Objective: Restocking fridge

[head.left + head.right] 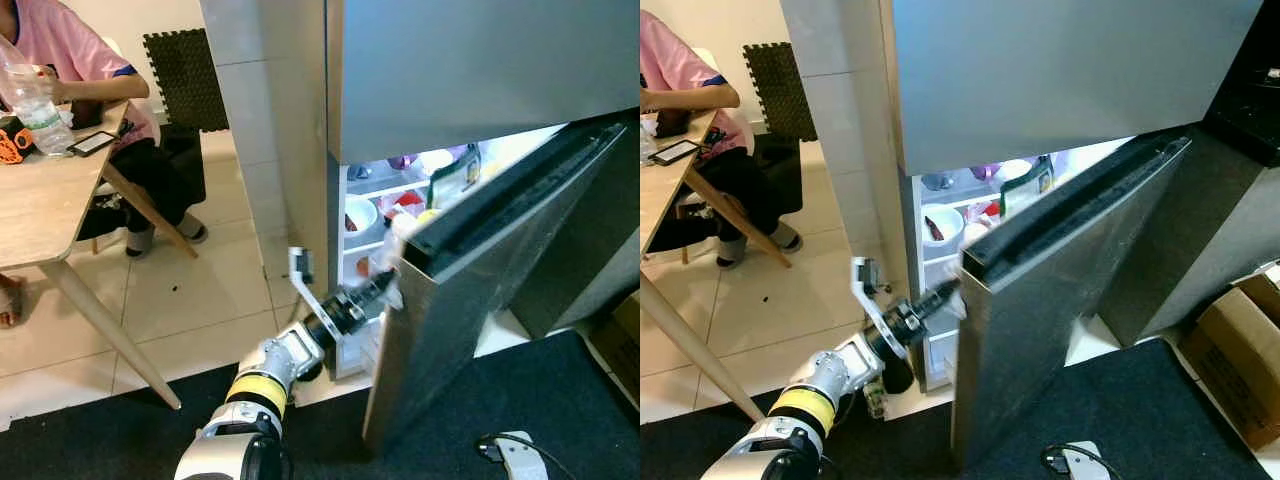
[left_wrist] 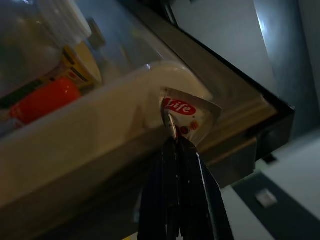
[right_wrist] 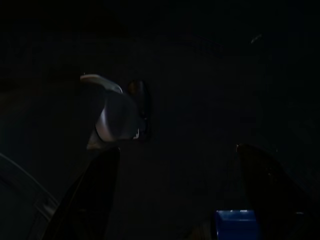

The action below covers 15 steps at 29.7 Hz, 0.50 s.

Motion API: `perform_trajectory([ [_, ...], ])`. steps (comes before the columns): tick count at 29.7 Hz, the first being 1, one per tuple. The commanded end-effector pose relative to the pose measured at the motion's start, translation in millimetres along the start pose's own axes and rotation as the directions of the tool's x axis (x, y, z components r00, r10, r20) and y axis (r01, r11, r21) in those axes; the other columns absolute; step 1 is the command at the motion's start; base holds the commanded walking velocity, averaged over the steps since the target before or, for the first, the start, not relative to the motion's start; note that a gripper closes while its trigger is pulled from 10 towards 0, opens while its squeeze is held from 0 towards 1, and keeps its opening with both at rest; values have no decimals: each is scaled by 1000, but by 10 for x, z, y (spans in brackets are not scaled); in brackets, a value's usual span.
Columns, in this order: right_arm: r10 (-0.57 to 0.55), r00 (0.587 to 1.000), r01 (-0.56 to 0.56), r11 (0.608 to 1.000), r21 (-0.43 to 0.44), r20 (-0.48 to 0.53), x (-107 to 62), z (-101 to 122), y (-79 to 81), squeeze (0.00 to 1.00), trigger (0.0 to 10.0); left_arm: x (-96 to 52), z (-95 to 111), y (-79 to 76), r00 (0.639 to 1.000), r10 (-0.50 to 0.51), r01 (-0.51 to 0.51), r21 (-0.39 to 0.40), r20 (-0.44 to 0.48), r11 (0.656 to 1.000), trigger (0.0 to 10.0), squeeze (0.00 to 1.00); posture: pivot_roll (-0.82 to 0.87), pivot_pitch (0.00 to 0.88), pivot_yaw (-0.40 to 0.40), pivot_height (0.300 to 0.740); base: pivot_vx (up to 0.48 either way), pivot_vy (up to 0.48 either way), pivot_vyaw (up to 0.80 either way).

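The lower fridge door [image 1: 480,300] stands half open, and lit shelves [image 1: 385,205] with bowls and packets show behind it. My left gripper [image 1: 392,285] reaches to the door's inner edge. In the left wrist view it [image 2: 172,135] is shut on a small silver sachet [image 2: 191,112] with a red "Life" label. The sachet is pressed against the white door shelf [image 2: 100,125], which holds a red-capped item and a yellow packet. My right gripper [image 3: 178,150] hangs in the dark, fingers [image 3: 100,190] spread apart with nothing between them.
A person [image 1: 80,60] sits at a wooden table [image 1: 40,210] on the left, with a water bottle [image 1: 30,100] and phone on it. A cardboard box [image 1: 1240,350] stands at the right. A black mat [image 1: 560,400] lies before the fridge.
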State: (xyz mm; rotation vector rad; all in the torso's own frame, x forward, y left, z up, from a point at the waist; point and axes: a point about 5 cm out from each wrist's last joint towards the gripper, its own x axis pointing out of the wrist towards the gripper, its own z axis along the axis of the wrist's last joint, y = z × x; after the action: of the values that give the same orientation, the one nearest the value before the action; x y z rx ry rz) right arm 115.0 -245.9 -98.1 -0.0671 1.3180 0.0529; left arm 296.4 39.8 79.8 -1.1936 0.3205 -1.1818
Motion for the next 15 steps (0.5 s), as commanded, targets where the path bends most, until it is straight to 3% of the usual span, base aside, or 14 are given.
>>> perform_trajectory([
  [1, 2, 1000, -2, 1000, -13, -31, -2, -67, -4, 0, 10000, 132, -163, -37, 998, -48, 47, -36, -28, 998, 10000, 0, -86, 0, 20, 740, 0, 0, 0],
  [6, 6, 999, -7, 1000, -21, -54, -2, -115, 0, 0, 10000, -61, -119, 51, 999, 33, -33, 6, -18, 999, 10000, 0, -84, 0, 21, 740, 0, 0, 0],
  [8, 9, 997, -11, 1000, -20, -71, 0, -148, 12, 0, 10000, -318, -26, 182, 983, 178, -180, 49, 30, 982, 10000, 0, -83, 0, 23, 740, 0, 0, 0],
  [10, 18, 996, -21, 999, -33, -91, 3, -184, 33, 0, 10000, -659, 69, 310, 927, 361, -369, 84, 97, 925, 10000, 0, -76, 0, 27, 740, 0, 0, 0],
  [12, 23, 994, -27, 999, -35, -108, 6, -216, 51, 0, 10000, -1042, 141, 413, 821, 542, -562, 89, 180, 822, 10000, 0, -76, 0, 28, 740, 0, 0, 0],
  [14, 23, 993, -27, 999, -39, -115, 7, -231, 60, 0, 10000, -1282, 164, 453, 737, 636, -664, 75, 228, 744, 10000, 0, -70, 0, 28, 740, 0, 0, 0],
  [15, 23, 993, -27, 999, -39, -115, 7, -231, 60, 0, 10000, -1282, 164, 453, 737, 636, -664, 75, 228, 744, 10000, 0, -70, 0, 28, 740, 0, 0, 0],
])
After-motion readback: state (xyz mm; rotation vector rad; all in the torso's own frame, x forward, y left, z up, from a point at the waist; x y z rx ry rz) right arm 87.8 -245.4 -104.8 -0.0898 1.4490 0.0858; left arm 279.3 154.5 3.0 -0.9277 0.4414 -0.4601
